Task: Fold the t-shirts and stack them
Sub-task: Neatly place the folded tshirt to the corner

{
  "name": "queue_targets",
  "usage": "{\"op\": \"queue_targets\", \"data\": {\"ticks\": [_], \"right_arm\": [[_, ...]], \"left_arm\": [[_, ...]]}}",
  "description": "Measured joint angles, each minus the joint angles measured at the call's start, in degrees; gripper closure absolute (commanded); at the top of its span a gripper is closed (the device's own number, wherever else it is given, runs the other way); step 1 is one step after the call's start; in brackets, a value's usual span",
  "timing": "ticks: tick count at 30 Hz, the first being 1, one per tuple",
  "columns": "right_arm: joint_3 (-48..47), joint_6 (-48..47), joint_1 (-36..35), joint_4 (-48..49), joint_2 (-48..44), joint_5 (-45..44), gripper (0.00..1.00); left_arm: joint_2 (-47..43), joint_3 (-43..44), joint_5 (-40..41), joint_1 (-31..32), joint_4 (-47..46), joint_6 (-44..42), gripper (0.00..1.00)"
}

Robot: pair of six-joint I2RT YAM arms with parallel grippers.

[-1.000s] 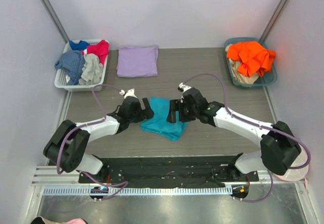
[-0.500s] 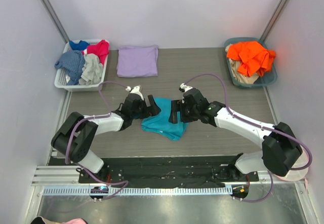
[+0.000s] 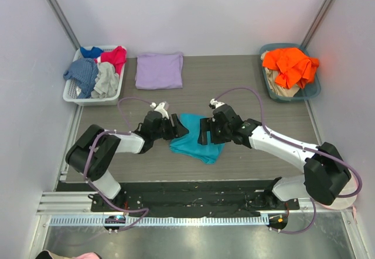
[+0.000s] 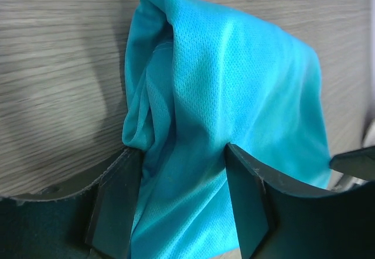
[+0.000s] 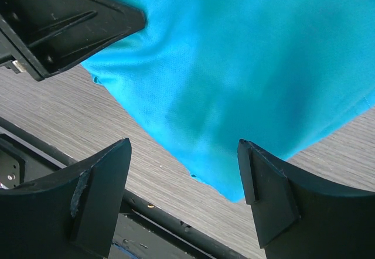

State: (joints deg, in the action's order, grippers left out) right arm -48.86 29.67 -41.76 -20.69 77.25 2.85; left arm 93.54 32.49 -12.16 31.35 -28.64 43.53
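Teal shirt [image 3: 196, 142] bunched, long axis diagonal

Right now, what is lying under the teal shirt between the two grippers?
Under the teal shirt only the grey wood-grain table shows around its edges. The left gripper has cloth bunched between its fingers; anything beneath the folds is covered.
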Motion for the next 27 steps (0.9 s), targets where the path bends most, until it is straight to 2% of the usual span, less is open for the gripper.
{"op": "queue_targets", "data": {"ticks": [1,4,5,7,8,11,16,19,24,27], "right_arm": [[0.2,0.0,0.0,0.0,0.0,0.0,0.18],[0.7,0.0,0.0,-0.1,0.0,-0.1,0.18],[0.8,0.0,0.0,-0.1,0.0,-0.2,0.18],[1.1,0.0,0.0,-0.1,0.0,-0.3,0.18],[1.3,0.0,0.0,-0.1,0.0,-0.3,0.18],[1.6,0.0,0.0,0.0,0.0,-0.3,0.18],[1.9,0.4,0.0,-0.8,-0.5,-1.2,0.18],[1.9,0.9,0.0,-2.7,-3.6,-3.1,0.18],[2.3,2.4,0.0,-5.5,-12.7,-6.2,0.18],[3.1,3.0,0.0,-6.8,-16.8,-7.5,0.18]], "left_arm": [[0.5,-0.2,-0.8,0.0,-1.3,0.3,0.42],[2.3,-0.6,-2.8,0.0,-4.3,1.2,0.59],[3.1,-0.7,-3.5,0.0,-5.3,1.6,0.70],[4.6,-0.7,-4.9,0.0,-6.8,2.4,0.79],[5.3,-0.9,-5.5,0.0,-7.2,2.6,0.87],[6.5,-1.0,-7.0,0.0,-8.6,3.3,1.00],[6.6,-0.6,-7.6,0.0,-8.2,3.9,1.00],[6.1,1.7,-7.5,0.0,-3.3,2.8,1.00],[6.3,11.8,-5.7,0.1,10.8,-2.1,1.00],[8.5,19.3,-4.7,0.1,15.7,-5.0,1.00]]}}
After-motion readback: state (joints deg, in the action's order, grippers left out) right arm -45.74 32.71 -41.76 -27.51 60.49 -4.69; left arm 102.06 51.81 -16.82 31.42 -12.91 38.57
